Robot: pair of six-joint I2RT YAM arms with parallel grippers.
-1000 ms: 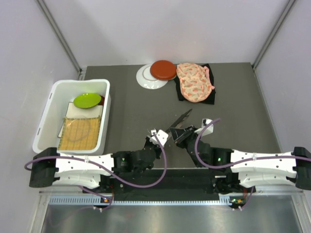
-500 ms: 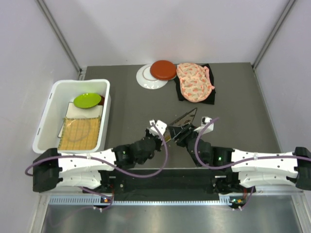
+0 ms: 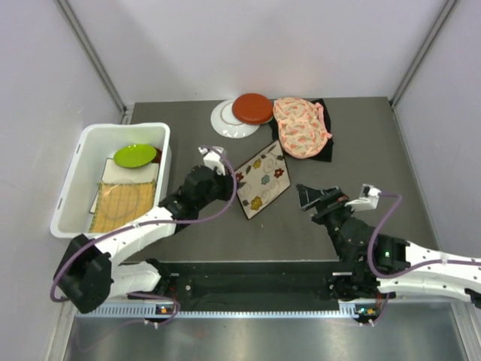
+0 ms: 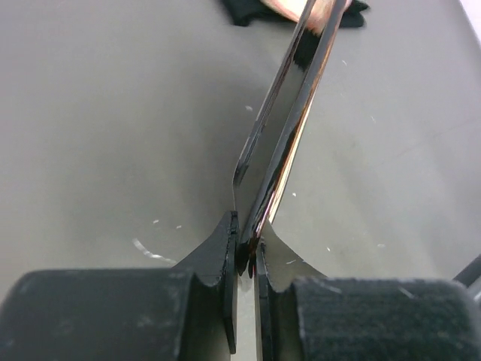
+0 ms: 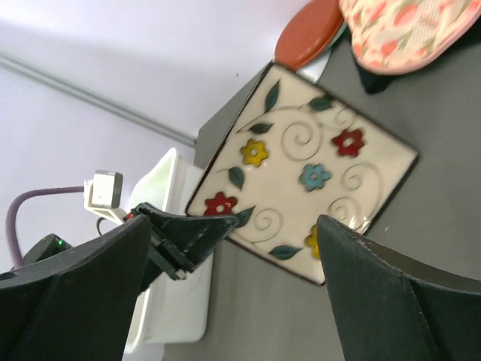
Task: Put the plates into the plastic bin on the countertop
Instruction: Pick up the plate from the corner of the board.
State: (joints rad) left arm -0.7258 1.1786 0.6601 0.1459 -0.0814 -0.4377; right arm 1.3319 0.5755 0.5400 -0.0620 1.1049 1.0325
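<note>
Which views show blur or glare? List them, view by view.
Top external: even light, sharp throughout, no glare on the countertop. Left wrist: bright streaks of glare on the floral plate, seen edge-on; left end effector soft up close. Right wrist: its own fingers dark and blurred, plate crisp.

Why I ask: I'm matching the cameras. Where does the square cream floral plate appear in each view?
Top external: the square cream floral plate is at centre, its left corner pinched by the left gripper.
Left wrist: edge-on, rising from the shut gripper.
Right wrist: face-on, at centre.
Shared landmark: the pink floral fabric piece on the black cloth, beyond the plate in every view.
</note>
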